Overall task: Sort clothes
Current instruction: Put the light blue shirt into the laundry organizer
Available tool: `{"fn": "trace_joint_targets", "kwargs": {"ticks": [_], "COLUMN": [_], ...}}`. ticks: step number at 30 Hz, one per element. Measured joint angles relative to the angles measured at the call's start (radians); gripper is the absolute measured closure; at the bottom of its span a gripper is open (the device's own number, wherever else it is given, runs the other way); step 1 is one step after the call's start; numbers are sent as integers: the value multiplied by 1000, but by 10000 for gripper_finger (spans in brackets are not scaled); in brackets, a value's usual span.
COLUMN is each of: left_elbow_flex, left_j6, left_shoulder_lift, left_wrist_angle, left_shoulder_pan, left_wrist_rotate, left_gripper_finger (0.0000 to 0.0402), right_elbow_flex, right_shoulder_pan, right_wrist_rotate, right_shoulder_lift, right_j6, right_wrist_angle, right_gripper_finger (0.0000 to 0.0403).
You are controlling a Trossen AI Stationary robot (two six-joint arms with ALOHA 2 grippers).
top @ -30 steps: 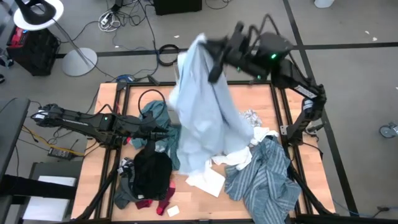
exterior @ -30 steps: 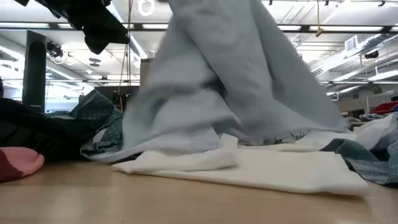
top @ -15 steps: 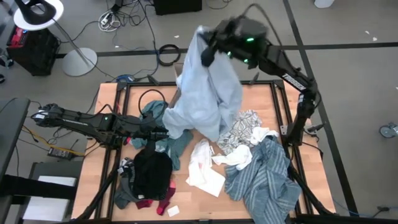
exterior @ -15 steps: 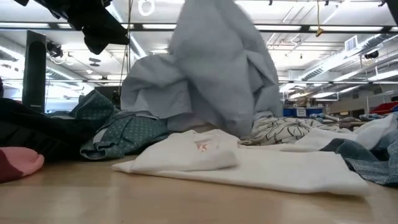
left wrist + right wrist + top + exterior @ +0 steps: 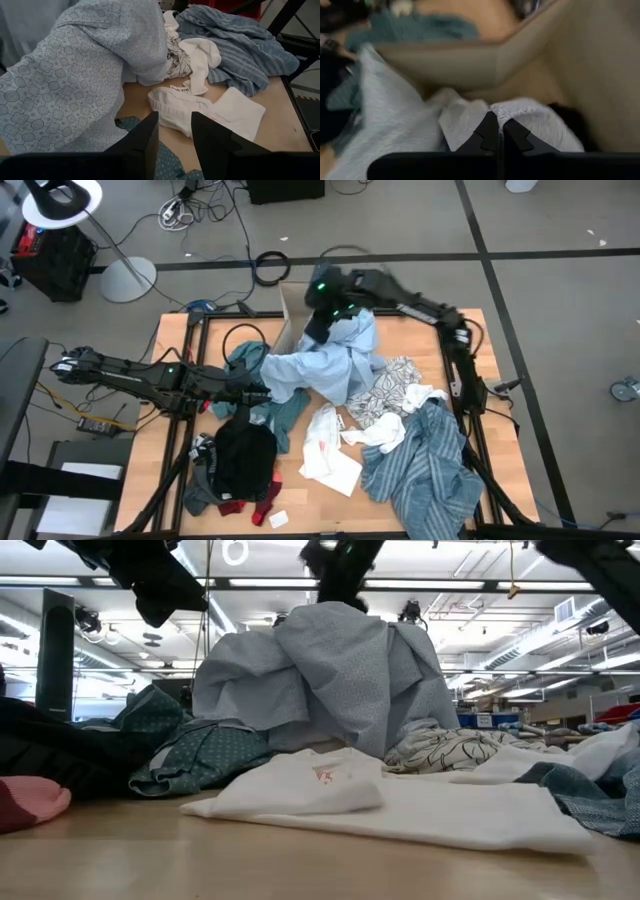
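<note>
High view, right gripper: the right gripper (image 5: 322, 315) is at the far edge of the table (image 5: 165, 405), over the cardboard box (image 5: 290, 300). Its fingers are pressed together on the top of the light-blue shirt (image 5: 325, 365).
High view, light-blue shirt: it lies in a heap from the box down onto the middle of the table.
High view, left gripper: the left gripper (image 5: 262, 393) is held well above the table on the left side, its tip just beside the teal cloth (image 5: 250, 365). From above one cannot tell how its fingers stand.
High view, other clothes: a black piece (image 5: 243, 458) lies near the front left, with small red items (image 5: 262, 502) at its front edge. A white piece (image 5: 328, 455) is in the middle front. The striped shirt (image 5: 425, 470) is at the front right. A black-and-white patterned cloth (image 5: 392, 385) lies beside the light-blue shirt.
Low view: the light-blue shirt (image 5: 330, 680) makes a tall hill, and a dark gripper (image 5: 335, 575) sits right on its top. The white piece (image 5: 400, 805) lies flat in front. The teal cloth (image 5: 195, 755) is next to it.
Left wrist view: the two dark fingers (image 5: 145, 142) stand a little apart with nothing between them. They hang over the teal cloth. The striped shirt (image 5: 240, 47) lies farther off.
Right wrist view: the fingers (image 5: 487, 132) are shut tight, pinching a fold of the light-blue shirt (image 5: 400, 132). The box wall (image 5: 530, 65) is close behind.
</note>
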Motion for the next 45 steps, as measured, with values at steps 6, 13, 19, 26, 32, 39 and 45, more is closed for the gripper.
{"fn": "trace_joint_targets", "kwargs": {"ticks": [6, 13, 19, 26, 32, 39, 45], "left_elbow_flex": [0, 0, 0, 0, 0, 0, 0], "left_j6": [-24, -24, -25, -29, -49, -52, -52], "left_shoulder_lift": [0, 0, 0, 0, 0, 0, 0], "left_wrist_angle": [-8, -9, -14, -14, -14, -14, -20], "left_shoulder_pan": [-9, -20, -20, -20, -20, -20, -21], "left_wrist_rotate": [-1, -2, -21, -21, -21, -21, -20], "left_gripper_finger": [280, 280, 280, 280, 280, 280, 280], "right_elbow_flex": [0, 0, 0, 0, 0, -53, -306], "right_shoulder_pan": [-8, -10, -20, -11, 55, 206, 360], "right_wrist_rotate": [10, 0, 3, 2, 44, 187, 391], "right_shoulder_lift": [127, 158, 52, -128, -272, -428, -606], "right_j6": [-25, -54, -74, -58, -4, 93, 246], "right_wrist_angle": [-40, -102, -141, -199, -281, -342, -328], "right_gripper_finger": [383, 313, 248, 208, 208, 211, 211]}}
